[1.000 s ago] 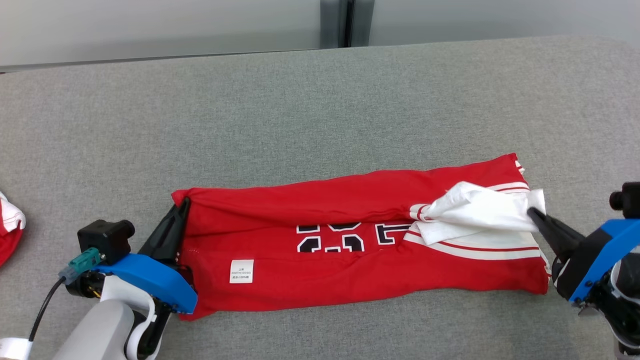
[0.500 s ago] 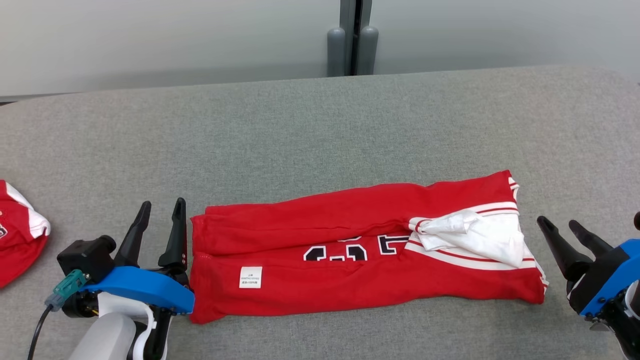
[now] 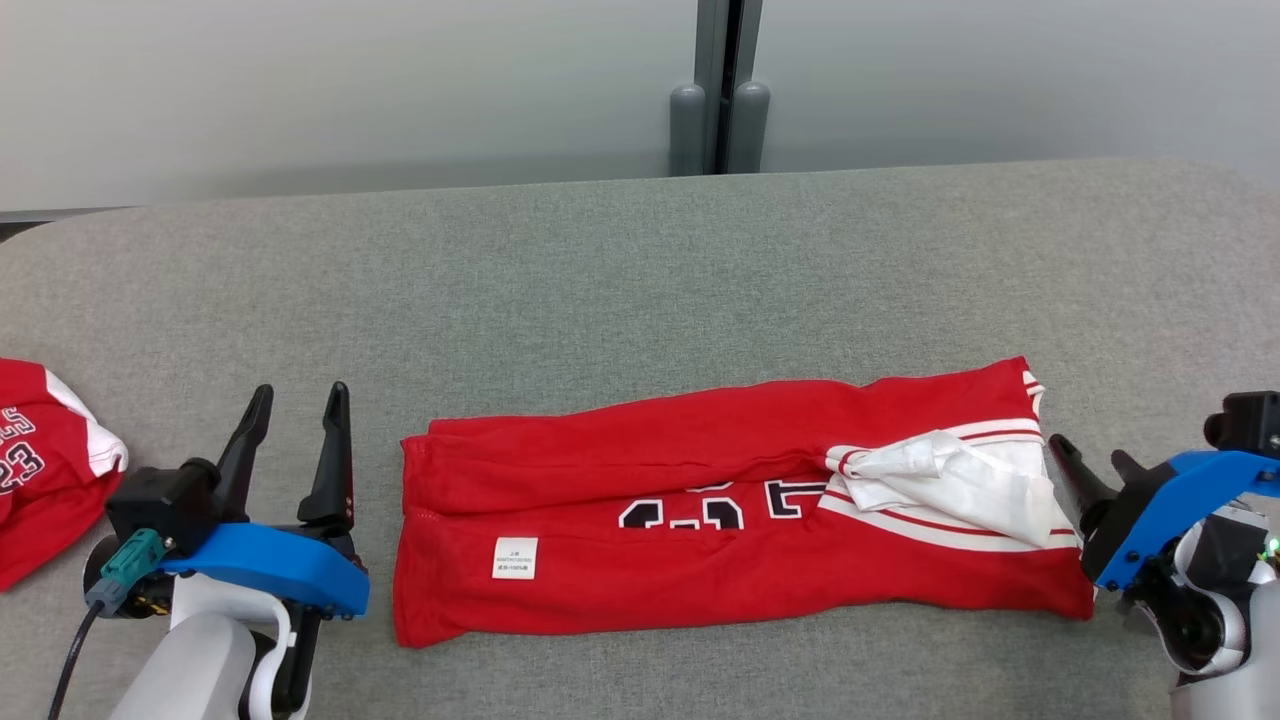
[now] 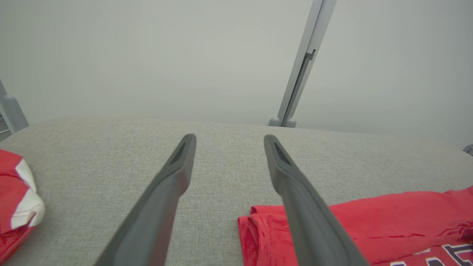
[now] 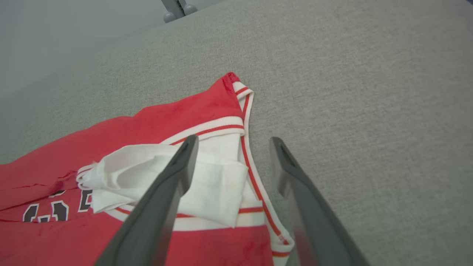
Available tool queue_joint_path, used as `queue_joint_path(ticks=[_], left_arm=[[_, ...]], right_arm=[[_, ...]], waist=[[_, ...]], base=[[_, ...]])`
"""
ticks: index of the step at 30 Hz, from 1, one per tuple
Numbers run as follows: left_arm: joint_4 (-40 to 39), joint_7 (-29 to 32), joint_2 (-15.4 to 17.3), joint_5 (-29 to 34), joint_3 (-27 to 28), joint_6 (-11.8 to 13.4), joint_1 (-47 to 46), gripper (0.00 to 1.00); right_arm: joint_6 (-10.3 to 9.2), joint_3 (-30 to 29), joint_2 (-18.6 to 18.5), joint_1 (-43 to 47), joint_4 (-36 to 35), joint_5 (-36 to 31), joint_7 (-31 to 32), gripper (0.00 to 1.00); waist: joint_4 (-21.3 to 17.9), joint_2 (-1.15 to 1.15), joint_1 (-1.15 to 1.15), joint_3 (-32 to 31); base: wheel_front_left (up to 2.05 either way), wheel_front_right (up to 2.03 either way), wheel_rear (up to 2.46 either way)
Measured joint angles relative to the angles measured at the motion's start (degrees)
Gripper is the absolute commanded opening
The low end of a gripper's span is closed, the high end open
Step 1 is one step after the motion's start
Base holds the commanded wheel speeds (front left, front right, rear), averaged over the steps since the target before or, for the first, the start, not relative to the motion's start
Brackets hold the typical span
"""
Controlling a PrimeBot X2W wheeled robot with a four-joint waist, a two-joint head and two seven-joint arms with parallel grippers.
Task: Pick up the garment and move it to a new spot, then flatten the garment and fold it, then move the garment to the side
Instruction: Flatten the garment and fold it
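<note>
Head view: folded garment [image 3: 700, 570] on grey table [image 3: 640, 280]; jaws spread, empty.

Two red garments [image 3: 700, 570] [image 3: 40, 490], two grippers [image 3: 300, 392] [image 3: 1088, 450]; one grey table [image 3: 640, 280]

The left claw [image 3: 300, 392] and right claw [image 3: 1087, 450] each have two long, dark, tapering fingers [image 3: 330, 460] on a bright blue bracket [image 3: 270, 575]. By the left sits a black camera block [image 3: 160, 505], with a teal plug [image 3: 125, 560], a black cable [image 3: 70, 660] and a pale grey forearm [image 3: 190, 670].
</note>
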Motion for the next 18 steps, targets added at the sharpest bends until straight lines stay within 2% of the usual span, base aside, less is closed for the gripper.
queue_joint_path(ticks=[10, 14, 15, 16, 18], left_arm=[[-0.4, 0.0, 0.5, 0.6, 0.4, 0.5, -1.5, 1.00], [-1.1, 0.2, 0.3, 0.8, 0.1, 0.9, -2.3, 1.00], [-1.1, 0.2, 0.2, 0.8, 0.1, 1.0, -2.3, 1.00], [-1.1, 0.2, 0.2, 0.7, 0.1, 0.9, -2.3, 1.00], [-1.0, 0.2, 0.2, 0.4, 0.1, 0.7, -2.3, 1.00]], right_arm=[[0.00, -2.8, 0.9, -7.8, 17.2, -5.7, -3.6, 1.00], [0.00, -2.0, 1.1, -10.2, 22.6, -7.8, -3.9, 1.00], [-0.01, -1.7, 1.1, -10.7, 23.5, -7.9, -3.9, 0.75], [-0.01, -1.3, 1.1, -11.1, 24.2, -7.9, -3.9, 0.04], [-0.01, -0.5, 1.0, -11.3, 25.0, -7.7, -4.2, 0.00]], waist=[[1.4, 0.00, 0.00, 1.4], [1.8, 0.00, 0.00, 2.0], [1.9, 0.00, 0.00, 2.1], [1.9, 0.00, 0.00, 2.1], [1.9, 0.00, 0.00, 2.0]], base=[[0.00, 0.00, 0.00], [0.00, 0.00, 0.00], [0.00, 0.00, 0.00], [0.00, 0.00, 0.00], [0.00, 0.00, 0.00]])
